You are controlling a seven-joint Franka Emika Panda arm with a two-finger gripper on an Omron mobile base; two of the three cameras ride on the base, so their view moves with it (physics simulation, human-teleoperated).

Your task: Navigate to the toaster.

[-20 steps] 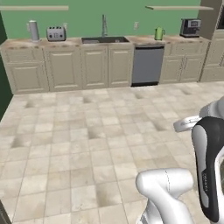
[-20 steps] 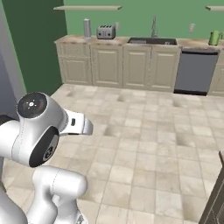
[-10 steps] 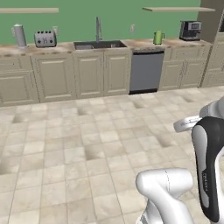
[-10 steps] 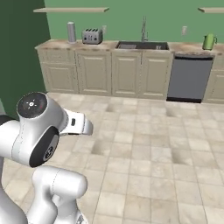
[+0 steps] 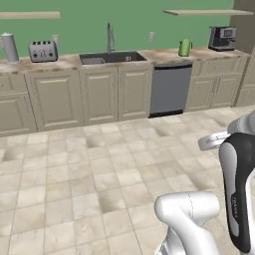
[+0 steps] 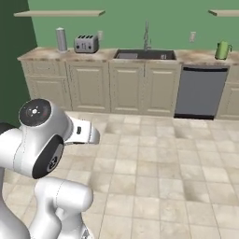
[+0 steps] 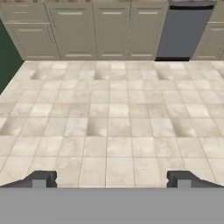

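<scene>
Silver-grey metal marks out the toaster (image 5: pixel 43 51), seen standing on the counter (image 5: pixel 64 62) at the far left of the cabinet run, against the green wall. It is judged rigid and fairly light, smooth on its sides and so a little slippery; if it had to be held at all, the body would be taken across its narrow width (though the task calls only for driving up to it). Just beside it, further left, a tall grey cylinder (image 5: pixel 9 47) is seen, and to the right the sink (image 5: pixel 112 58) with its faucet (image 5: pixel 109 37). Further along, a dishwasher (image 5: pixel 170 89), a green kettle (image 5: pixel 185 48) and a coffee machine (image 5: pixel 222 38) are noted. Between base and counter, open tiled floor (image 5: pixel 99 164) is seen, with nothing judged to block the way. The gripper (image 7: pixel 109 178) is held wide apart, with nothing between its tips, pointed at the floor and cabinets (image 7: pixel 96 28).
</scene>
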